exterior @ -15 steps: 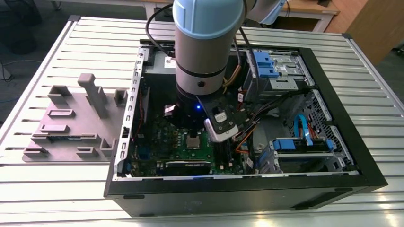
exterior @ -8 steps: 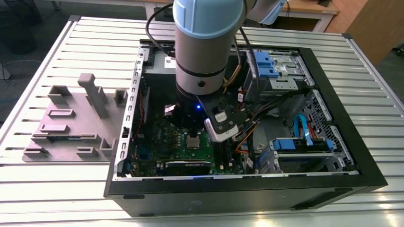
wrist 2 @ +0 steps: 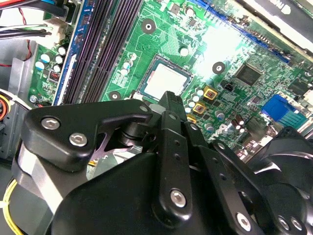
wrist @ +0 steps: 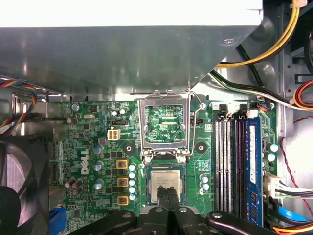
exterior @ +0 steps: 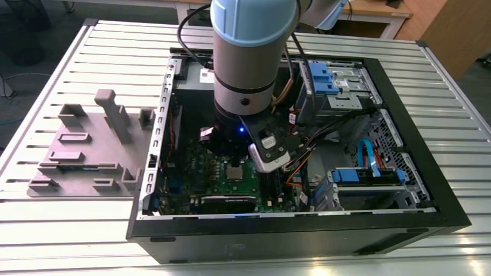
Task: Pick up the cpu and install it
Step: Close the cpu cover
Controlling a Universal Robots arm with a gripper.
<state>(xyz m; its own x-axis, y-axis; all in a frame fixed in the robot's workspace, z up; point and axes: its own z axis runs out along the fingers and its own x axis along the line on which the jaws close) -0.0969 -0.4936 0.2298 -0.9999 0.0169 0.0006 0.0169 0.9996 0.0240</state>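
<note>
Where the cpu [wrist: 167, 178] lies socketed, the claw [wrist: 167, 191] hangs directly above.

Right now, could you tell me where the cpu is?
In the first wrist view the cpu lies in its socket on the motherboard, beside the opened metal frame, with the gripper over it.

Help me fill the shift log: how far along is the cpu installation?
Done: the small square silver-topped cpu lies flat in the metal-framed socket on the green motherboard. In hand: nothing; the black claw, shut, hangs just over the chip. Left: the socket's hinged metal hold-down frame stands flipped open, not yet clamped.
</note>
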